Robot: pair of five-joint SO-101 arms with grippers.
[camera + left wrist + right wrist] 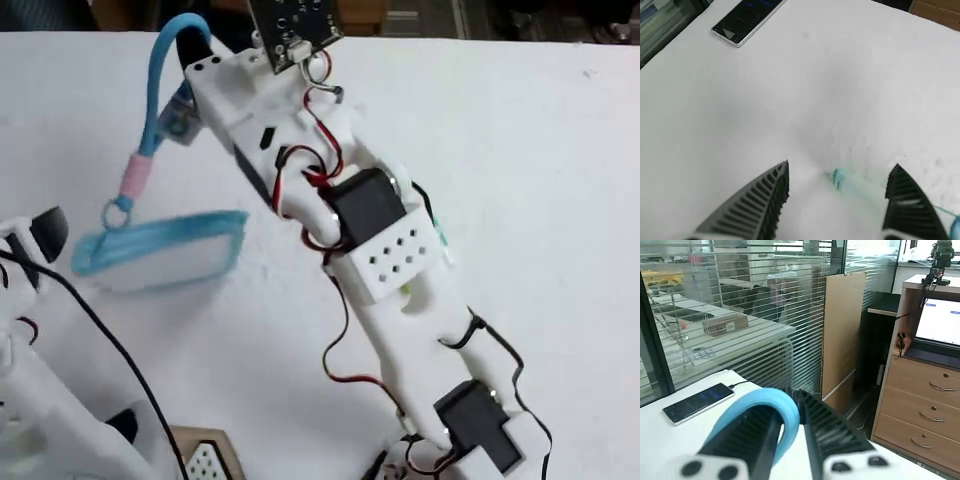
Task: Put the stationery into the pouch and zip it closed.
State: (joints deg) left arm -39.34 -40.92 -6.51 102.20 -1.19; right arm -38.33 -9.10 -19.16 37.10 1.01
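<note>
White bench (520, 150) w/ both arms over it; the right arm (390, 260) stretches across the middle toward the far left corner, and the left arm (40, 400) sits low at the near left edge. The pouch (160, 252) lies flat on the bench betw. them, pale w/ blue trim. Its blue strap (158, 90) runs up from the ring end into the right end effector (195, 55), which is clenched on the loop and holds it off the surface (the right wrist view has the strap (757, 407) pinched betw. the ribbed fingers). The left end effector (842, 167) is spread wide, tips just above the bench; a teal edge (847, 184) shows betw. them, prob. the pouch's end, not touching as far as I can tell. A phone (747, 20) lies well apart; not part of the job.

Contents: can't tell. The pouch looks thin; a teal-green, pen-like item shows partly from under the right arm on the bench; whether the zip is open or shut I can't make out.

My read: this is the zip stage or its lead-up, one arm tensioning by the strap. Next, the left needs to close on the pouch end or the zip pull while the right holds the strap taut; otherwise the pouch just slides.
</note>
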